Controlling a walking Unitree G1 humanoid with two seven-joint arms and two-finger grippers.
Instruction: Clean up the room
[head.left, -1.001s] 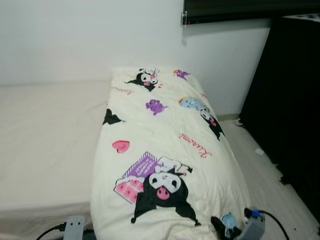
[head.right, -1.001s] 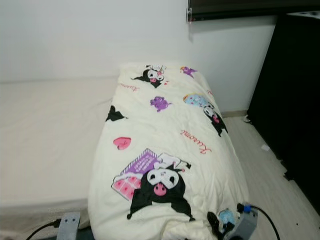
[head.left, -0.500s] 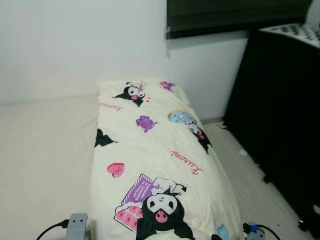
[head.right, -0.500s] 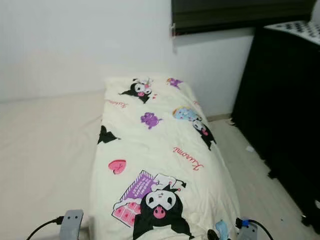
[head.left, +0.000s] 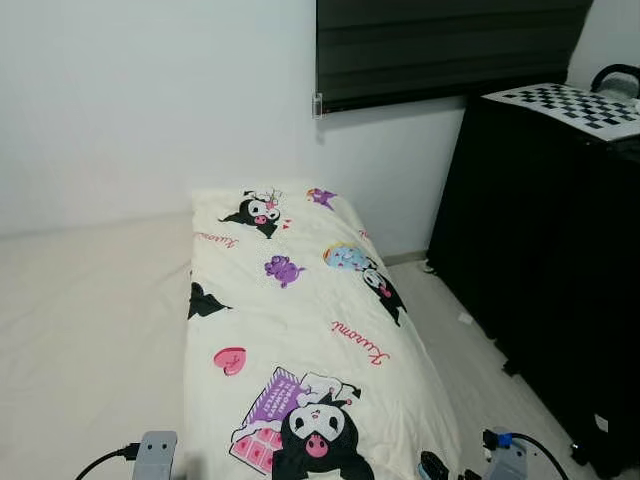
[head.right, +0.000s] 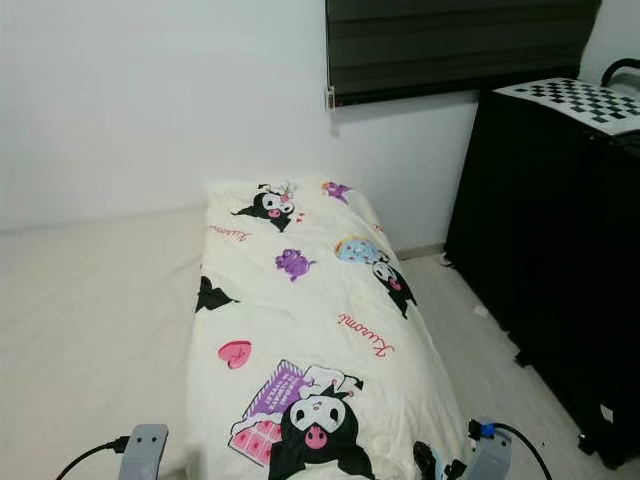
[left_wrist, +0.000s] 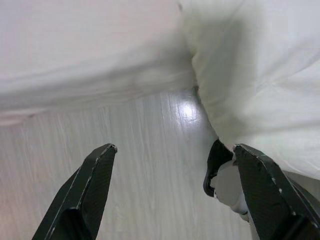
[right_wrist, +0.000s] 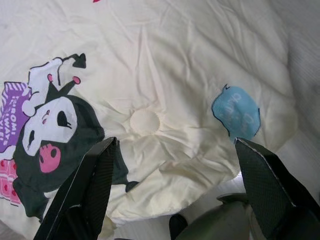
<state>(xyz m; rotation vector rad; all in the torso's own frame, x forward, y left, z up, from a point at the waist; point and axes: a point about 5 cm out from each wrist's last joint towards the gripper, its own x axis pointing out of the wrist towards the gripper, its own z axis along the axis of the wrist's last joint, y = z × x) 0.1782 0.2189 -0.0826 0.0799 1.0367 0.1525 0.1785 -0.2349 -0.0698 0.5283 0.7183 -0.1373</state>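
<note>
While the view lifted, the quilt (head.left: 300, 330) stayed put.

Grey wrists (head.left: 156, 452), black cables, seemingly blue connector (head.left: 497, 439).

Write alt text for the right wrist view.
The open right gripper hovers over the near end of a cream quilt printed with a black-and-white cartoon character and a small blue figure. Its two black fingers frame the rumpled edge.

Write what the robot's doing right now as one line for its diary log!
scene: cartoon blanket folded on bed | left hand: open over floor | right hand: open over blanket | holding: nothing
</note>
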